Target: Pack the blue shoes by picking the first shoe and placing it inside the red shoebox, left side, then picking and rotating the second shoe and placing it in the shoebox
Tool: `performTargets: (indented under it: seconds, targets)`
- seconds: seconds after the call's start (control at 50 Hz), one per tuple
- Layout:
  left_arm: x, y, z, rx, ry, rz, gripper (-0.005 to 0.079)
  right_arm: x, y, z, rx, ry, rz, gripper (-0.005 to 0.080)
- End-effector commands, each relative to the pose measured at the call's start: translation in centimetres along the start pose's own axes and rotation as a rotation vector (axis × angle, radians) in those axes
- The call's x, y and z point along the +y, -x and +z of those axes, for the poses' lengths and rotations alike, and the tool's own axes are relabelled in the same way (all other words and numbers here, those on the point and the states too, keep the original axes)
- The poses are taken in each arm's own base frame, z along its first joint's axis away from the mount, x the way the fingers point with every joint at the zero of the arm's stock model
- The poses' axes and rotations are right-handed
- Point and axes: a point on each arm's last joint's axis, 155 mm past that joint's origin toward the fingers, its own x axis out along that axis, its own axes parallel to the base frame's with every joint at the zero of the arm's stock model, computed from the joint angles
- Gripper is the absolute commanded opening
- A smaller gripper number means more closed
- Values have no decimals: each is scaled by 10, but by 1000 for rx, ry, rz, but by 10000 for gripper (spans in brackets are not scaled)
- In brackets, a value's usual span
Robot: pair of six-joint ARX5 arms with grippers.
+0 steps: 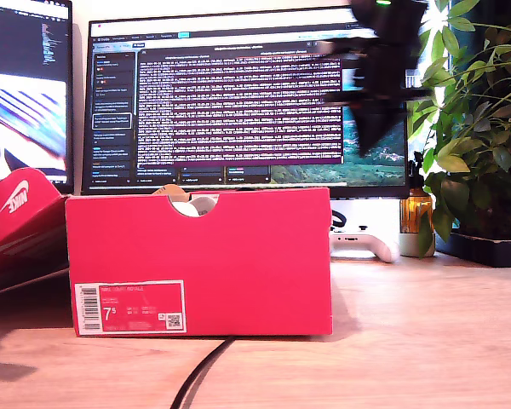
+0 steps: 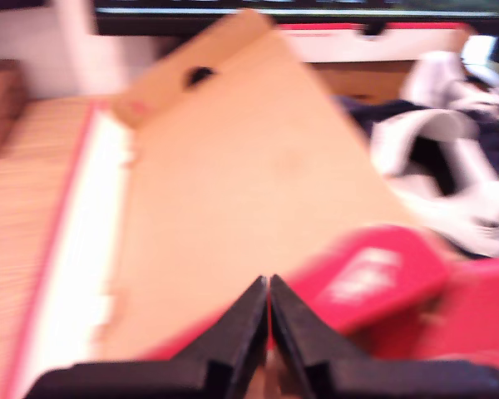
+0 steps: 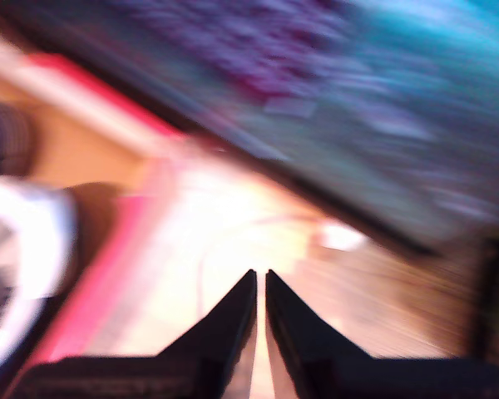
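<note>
Wooden counter [image 1: 426,341] before monitors: red shoebox [image 1: 238,256] holding blue shoes [image 2: 449,158], seemingly both; my first tool [image 2: 269,287] and my second tool [image 3: 260,283] pinched closed, empty; risk: blurred views suggest fast motion, could clip a box wall.
</note>
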Motion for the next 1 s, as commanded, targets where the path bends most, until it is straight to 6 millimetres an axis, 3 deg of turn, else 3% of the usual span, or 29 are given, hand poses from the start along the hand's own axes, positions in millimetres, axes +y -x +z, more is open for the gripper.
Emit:
performTargets:
  seconds: [0.0, 0.28, 0.56, 0.78, 0.98]
  targets:
    - [8, 1, 11, -36, -2, 21, -20, 3, 38, 21, -87, 3, 0, -11]
    - [32, 3, 18, -61, 35, 56, -20, 4, 59, 20, -94, 8, 19, -11]
    - [39, 5, 20, -67, 46, 67, -20, 3, 54, 10, -68, -27, 26, -11]
    - [39, 5, 22, -76, 43, 65, -20, -15, 53, -18, -39, -72, -8, -11]
    - [39, 5, 23, -80, 42, 65, -20, -33, 74, -44, -124, -152, -57, -11]
